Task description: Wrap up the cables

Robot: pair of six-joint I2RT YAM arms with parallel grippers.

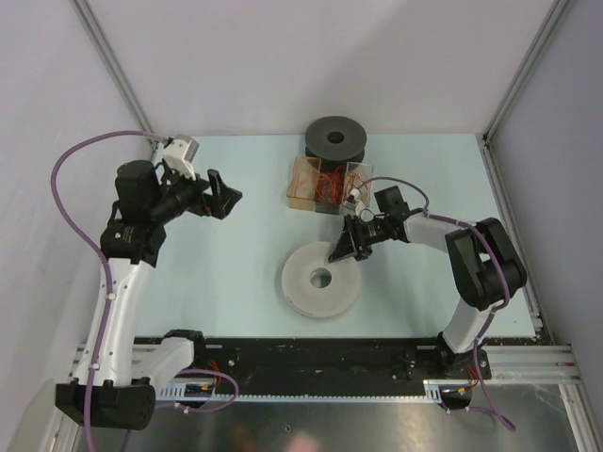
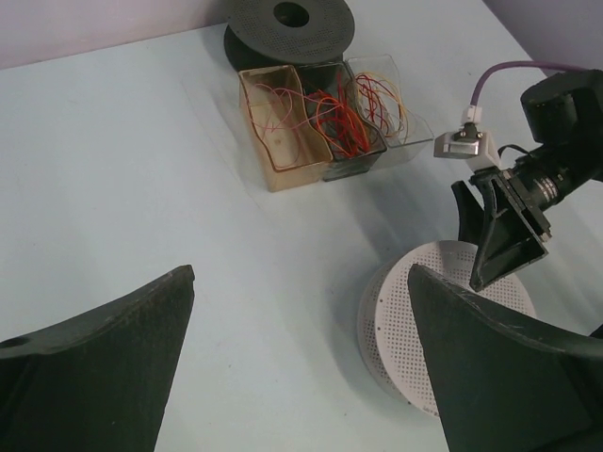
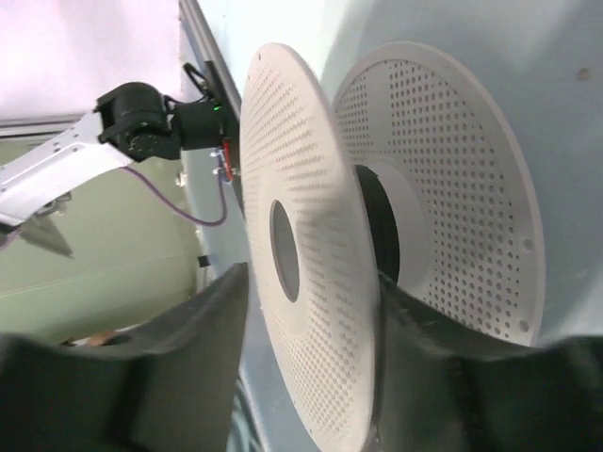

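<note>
My left pincer (image 1: 224,196): raised above the worktop (image 1: 236,273), fingers spread wide and holding nothing. It is well apart from the wires.
The white perforated spool (image 1: 320,280): lies flat on the worktop. Its core has black material wound on it.
The cables (image 2: 273,108): thin loose wires heaped in a clear three-compartment tray (image 2: 283,174) beyond the spool. They are pale pinkish in one end bin, red in the middle, and red and yellow in the other.
The black spool (image 1: 334,139): just behind the tray.
My right pincer (image 1: 341,247): opening around the white spool's upper flange, one finger above it and one in the gap between the flanges. They are too far apart to both touch it, so I'm not gripping it.
Risk, spool: I would hold only a thin rim, so lifting or turning could make it pivot or slip out.
Risk, wires: they are tangled and far thinner than my fingers. A pinch may miss, or drag out a clump and pull the tray along.
Risk, arms: the tray sits near my right arm, so reaching in with the left could bump it.
Writing: none I can read on the spools or tray.
</note>
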